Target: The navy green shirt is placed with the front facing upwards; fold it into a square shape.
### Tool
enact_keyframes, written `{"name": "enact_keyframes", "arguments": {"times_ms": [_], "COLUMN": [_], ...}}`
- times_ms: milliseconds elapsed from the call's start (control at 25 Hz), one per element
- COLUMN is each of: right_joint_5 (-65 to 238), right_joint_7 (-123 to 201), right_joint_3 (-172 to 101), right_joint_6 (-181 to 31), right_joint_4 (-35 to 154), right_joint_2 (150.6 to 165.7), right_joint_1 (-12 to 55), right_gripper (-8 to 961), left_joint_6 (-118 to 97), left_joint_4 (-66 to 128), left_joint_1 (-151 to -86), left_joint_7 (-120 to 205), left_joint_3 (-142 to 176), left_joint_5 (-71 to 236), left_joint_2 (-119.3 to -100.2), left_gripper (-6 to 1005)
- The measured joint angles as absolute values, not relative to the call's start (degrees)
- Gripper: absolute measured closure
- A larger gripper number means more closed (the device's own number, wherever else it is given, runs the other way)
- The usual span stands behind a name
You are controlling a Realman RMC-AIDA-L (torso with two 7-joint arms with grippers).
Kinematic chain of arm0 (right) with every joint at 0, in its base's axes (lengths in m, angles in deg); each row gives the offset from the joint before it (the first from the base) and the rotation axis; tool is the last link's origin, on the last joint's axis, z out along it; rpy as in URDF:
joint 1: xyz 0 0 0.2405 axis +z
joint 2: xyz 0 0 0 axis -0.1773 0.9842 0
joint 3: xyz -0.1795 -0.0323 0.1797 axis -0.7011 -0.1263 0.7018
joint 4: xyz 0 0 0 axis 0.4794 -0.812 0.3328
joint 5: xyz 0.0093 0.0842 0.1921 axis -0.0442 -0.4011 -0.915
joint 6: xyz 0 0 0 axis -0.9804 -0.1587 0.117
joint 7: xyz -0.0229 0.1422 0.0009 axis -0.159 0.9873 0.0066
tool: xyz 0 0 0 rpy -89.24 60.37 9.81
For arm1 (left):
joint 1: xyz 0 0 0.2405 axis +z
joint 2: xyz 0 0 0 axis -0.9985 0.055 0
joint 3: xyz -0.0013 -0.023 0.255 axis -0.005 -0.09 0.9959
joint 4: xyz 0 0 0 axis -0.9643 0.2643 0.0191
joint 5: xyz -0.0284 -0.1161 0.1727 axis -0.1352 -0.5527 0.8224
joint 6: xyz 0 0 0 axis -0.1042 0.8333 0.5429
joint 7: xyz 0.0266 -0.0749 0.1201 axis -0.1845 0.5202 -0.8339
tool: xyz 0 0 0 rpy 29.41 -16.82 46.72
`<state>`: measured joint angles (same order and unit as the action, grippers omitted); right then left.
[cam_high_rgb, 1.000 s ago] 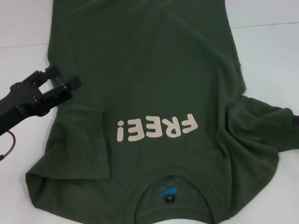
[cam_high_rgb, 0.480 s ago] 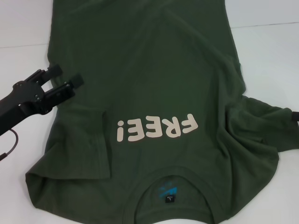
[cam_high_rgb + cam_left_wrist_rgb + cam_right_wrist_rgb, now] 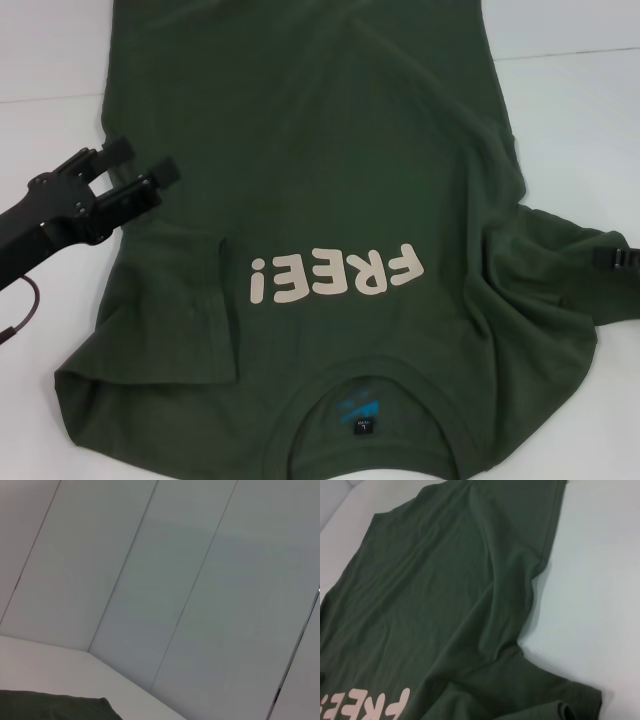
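Observation:
The navy green shirt (image 3: 310,170) lies front up on the white table (image 3: 570,120), its beige letters (image 3: 335,275) on the chest and its collar (image 3: 365,415) at the near edge. One sleeve (image 3: 175,300) is folded in over the body on the left. The other sleeve (image 3: 570,270) lies spread out to the right. My left gripper (image 3: 140,160) hovers open over the shirt's left edge, holding nothing. Only a tip of my right gripper (image 3: 618,257) shows at the right edge, by the spread sleeve. The right wrist view shows the shirt (image 3: 445,605) body and sleeve hem (image 3: 565,707).
White table (image 3: 600,580) surface lies to both sides of the shirt. A grey panelled wall (image 3: 190,580) fills the left wrist view, with a corner of the shirt (image 3: 55,707) low in the picture. A cable (image 3: 20,310) hangs under my left arm.
My left gripper has drifted slightly up and right along the shirt's left edge. The tip of my right gripper has edged a little farther into view at the right.

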<state>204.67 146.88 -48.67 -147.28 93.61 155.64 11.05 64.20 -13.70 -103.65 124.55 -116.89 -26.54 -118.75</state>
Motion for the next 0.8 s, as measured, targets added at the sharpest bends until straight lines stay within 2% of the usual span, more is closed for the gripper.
{"name": "enact_keyframes", "arguments": {"times_ms": [800], "right_joint_5": [204.7], "right_joint_7": [146.7], "right_joint_3": [-49.4], "right_joint_6": [-147.1], "right_joint_4": [93.2], "right_joint_2": [155.99], "right_joint_1": [11.6], "right_gripper": [156], "left_joint_6": [64.1], "left_joint_4": [-13.2], "left_joint_1": [-104.1], "left_joint_7": [124.5], "left_joint_3": [-116.6], "left_joint_5": [-26.5], "left_joint_2": [-118.66], "left_gripper": [117]}}
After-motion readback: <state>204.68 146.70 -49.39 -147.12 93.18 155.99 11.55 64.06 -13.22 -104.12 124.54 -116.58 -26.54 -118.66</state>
